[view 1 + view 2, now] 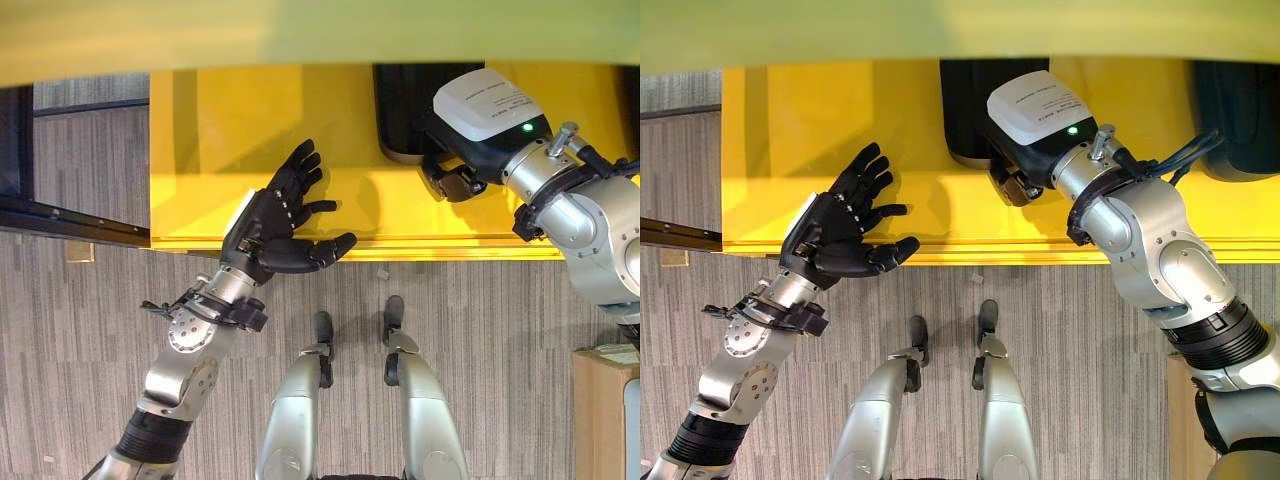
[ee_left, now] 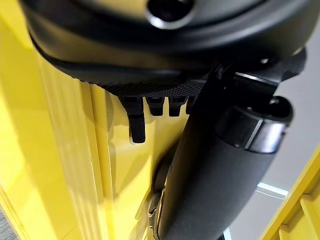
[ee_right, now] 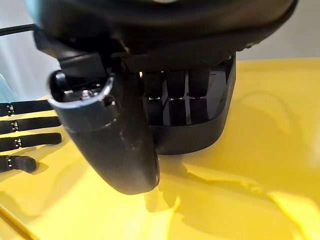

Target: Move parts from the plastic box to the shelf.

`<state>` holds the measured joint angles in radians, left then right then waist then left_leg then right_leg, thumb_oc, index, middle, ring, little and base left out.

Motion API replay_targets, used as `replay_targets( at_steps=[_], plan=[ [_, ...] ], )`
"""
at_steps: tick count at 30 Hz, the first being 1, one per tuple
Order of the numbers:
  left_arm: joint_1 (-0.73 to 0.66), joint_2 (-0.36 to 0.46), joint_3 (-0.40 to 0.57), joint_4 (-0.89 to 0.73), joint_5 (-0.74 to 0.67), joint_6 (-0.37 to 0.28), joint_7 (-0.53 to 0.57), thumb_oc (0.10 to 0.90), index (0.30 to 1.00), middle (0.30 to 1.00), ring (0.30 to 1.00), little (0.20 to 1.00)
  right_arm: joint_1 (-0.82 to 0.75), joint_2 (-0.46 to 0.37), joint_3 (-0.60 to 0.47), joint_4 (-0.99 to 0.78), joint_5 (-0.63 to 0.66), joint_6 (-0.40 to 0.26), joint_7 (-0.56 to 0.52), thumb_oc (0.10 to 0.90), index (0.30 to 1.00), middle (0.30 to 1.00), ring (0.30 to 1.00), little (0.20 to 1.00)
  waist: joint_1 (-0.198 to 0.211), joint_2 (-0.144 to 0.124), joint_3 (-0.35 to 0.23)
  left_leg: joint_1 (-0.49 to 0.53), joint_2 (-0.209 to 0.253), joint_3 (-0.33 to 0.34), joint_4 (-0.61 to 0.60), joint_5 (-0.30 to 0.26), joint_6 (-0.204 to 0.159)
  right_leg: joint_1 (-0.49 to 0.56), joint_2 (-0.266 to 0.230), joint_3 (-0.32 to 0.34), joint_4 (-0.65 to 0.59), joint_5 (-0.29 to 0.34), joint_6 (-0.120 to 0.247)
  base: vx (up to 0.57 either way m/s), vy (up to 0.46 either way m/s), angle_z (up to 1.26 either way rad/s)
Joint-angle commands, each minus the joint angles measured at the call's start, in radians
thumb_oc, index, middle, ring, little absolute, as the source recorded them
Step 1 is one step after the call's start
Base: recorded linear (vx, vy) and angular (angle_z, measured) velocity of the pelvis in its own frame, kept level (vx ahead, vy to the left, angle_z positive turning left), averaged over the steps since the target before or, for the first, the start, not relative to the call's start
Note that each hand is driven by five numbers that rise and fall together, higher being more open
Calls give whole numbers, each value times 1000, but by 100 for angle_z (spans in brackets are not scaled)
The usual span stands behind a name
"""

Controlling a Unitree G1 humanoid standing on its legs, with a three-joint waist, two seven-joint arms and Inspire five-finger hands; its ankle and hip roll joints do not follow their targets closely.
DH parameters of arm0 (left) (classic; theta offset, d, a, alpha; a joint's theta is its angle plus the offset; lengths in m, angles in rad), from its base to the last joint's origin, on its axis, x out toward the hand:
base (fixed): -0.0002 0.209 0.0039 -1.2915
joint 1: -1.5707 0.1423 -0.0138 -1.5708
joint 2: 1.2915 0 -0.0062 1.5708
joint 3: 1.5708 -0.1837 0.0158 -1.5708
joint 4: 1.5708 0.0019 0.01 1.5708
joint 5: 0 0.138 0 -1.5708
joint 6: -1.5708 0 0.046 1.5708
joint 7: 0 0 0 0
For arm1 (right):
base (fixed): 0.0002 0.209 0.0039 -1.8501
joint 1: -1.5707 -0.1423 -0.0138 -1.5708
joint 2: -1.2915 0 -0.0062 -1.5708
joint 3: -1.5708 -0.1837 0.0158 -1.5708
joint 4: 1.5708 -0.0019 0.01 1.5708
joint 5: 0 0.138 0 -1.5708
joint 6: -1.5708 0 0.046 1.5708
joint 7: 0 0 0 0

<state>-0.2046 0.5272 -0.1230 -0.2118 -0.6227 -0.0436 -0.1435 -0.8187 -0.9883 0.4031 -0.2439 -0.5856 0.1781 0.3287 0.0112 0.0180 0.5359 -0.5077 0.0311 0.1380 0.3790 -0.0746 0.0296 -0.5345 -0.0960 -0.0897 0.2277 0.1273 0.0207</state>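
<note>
Reaching onto the yellow shelf (image 1: 250, 130), the right hand (image 1: 455, 180) meets a black part (image 1: 405, 110) that lies near the shelf's back edge. In the right wrist view its fingers (image 3: 175, 100) rest down against the part's (image 3: 200, 125) near rim and its thumb (image 3: 117, 150) comes down in front of it; whether they truly clamp the part cannot be told, since the fingertips are hidden against its dark surface. The part's far end is cut off by a blurred yellow-green band (image 1: 320, 35) across the top of both eye views, so its full shape is unclear.

The left hand (image 1: 280, 225) hovers over the shelf's front edge, left of the part and well apart from it, fingers spread and straight, thumb held out, holding nothing. In the left wrist view the hand's bulk hides most of the shelf.

In the right eye view a second dark object (image 1: 1240, 120) sits at the shelf's right end, partly cut off by the picture's edge and the band. A cardboard box (image 1: 605, 410) stands on the grey floor (image 1: 80, 320) at the lower right, only its corner visible.
</note>
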Motion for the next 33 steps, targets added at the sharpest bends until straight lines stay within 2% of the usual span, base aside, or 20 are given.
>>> replay_targets(
  at_steps=[1,4,5,6,7,8,9,10,11,22,33],
  plan=[
    [74,33,2,-92,-11,-13,-19,900,1000,1000,1000,1000,49,-89,-54,-74,-5,8,4,400,300,300,300,300,-4,16,-16,26,22,-7,-105,92,-47,28,4,-15,179,-201,25,0,0,0],
    [75,34,2,-94,-11,-12,-17,900,1000,1000,1000,1000,51,-86,-56,-75,-6,12,6,400,300,300,300,300,-3,15,-16,23,23,-6,-103,92,-47,25,6,-14,181,-201,25,0,0,0],
    [77,34,4,-93,-12,-14,-21,900,1000,1000,1000,1000,53,-86,-58,-74,-6,10,-3,469,396,396,396,396,-3,15,-16,21,24,-6,-101,91,-47,23,5,-14,183,-201,25,0,0,0],
    [77,34,4,-96,-11,-11,-20,900,1000,1000,1000,1000,54,-86,-61,-76,-7,6,-10,584,558,558,558,558,-4,15,-16,19,24,-7,-98,91,-47,22,6,-14,184,-201,25,0,0,0],
    [76,34,3,-98,-11,-9,-17,900,1000,1000,1000,1000,51,-83,-59,-78,-14,3,-3,612,596,596,596,596,-3,15,-16,18,24,-7,-96,91,-48,22,6,-13,185,-202,24,0,0,0],
    [78,33,4,-97,-12,-10,-18,900,1000,1000,1000,1000,52,-82,-60,-79,-15,2,1,741,778,778,778,778,-3,15,-16,18,24,-8,-96,91,-47,22,6,-13,185,-202,24,0,0,0],
    [79,33,6,-99,-11,-9,-17,900,1000,1000,1000,1000,53,-82,-62,-84,-16,2,4,812,876,876,876,876,-3,16,-16,19,24,-8,-98,91,-47,22,7,-12,187,-203,24,0,0,0],
    [81,33,8,-101,-11,-7,-18,900,1000,1000,1000,1000,56,-81,-62,-85,-20,2,4,827,898,898,898,898,-2,16,-16,18,24,-10,-96,91,-47,21,8,-11,189,-204,23,0,0,0],
    [83,32,9,-98,-12,-9,-20,900,1000,1000,1000,1000,58,-80,-60,-87,-24,4,6,900,1000,1000,1000,1000,-1,16,-16,17,23,-12,-94,91,-47,22,9,-10,193,-207,21,0,0,0],
    [89,37,17,-98,-12,-9,-27,900,1000,1000,1000,1000,56,-82,-57,-87,-43,-7,-3,900,1000,1000,1000,1000,3,18,-16,13,20,-18,-93,91,-44,19,11,-12,202,-213,18,0,0,0],
    [103,37,29,-107,-16,0,-38,900,1000,1000,1000,1000,84,-79,-70,-95,-44,21,4,900,1000,1000,1000,1000,5,18,-16,8,18,-21,-78,84,-41,15,11,-10,218,-219,16,0,0,0]
  ],
)
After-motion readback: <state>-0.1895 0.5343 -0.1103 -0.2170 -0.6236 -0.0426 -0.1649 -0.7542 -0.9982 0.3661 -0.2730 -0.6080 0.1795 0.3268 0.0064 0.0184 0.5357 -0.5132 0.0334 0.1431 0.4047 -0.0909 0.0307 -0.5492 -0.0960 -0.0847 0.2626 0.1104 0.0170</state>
